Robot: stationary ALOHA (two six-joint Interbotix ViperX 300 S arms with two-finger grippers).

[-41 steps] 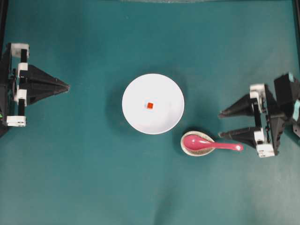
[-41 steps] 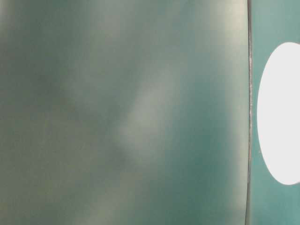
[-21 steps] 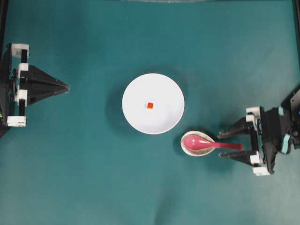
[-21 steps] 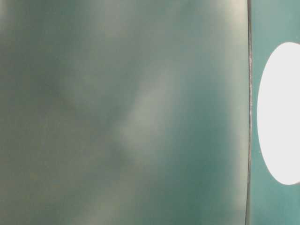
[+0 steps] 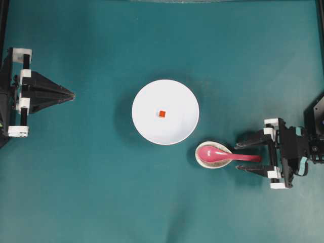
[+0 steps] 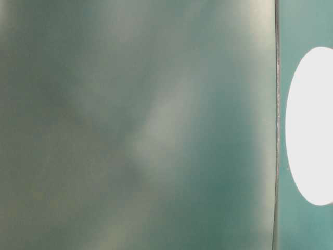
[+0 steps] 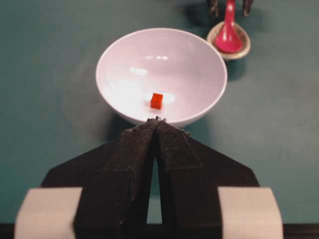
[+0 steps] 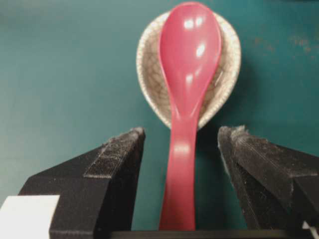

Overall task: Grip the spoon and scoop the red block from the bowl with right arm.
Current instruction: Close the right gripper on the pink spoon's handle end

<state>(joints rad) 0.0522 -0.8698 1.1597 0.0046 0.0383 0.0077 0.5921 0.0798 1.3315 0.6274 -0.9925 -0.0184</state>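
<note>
The pink-red spoon [image 5: 223, 154] lies with its bowl in the speckled beige rest [image 5: 211, 162], handle pointing right. It also shows in the right wrist view [image 8: 187, 84] and the left wrist view [image 7: 229, 35]. My right gripper [image 5: 237, 156] is open, its fingers on either side of the handle without touching it [image 8: 182, 137]. The white bowl [image 5: 177, 126] sits mid-table with the tiny red block [image 5: 161, 114] inside; both show in the left wrist view, bowl [image 7: 199, 55] and block [image 7: 156, 100]. My left gripper [image 5: 72, 94] is shut and empty at the far left [image 7: 157, 121].
The teal cloth [image 5: 101, 192] covers the whole table. The table-level view is blurred; only a white edge of the bowl [image 6: 309, 125] shows at its right.
My right gripper came down and forward from the right edge, and its open fingers now straddle the spoon's handle. The left arm, the bowl and the block have not moved.
</note>
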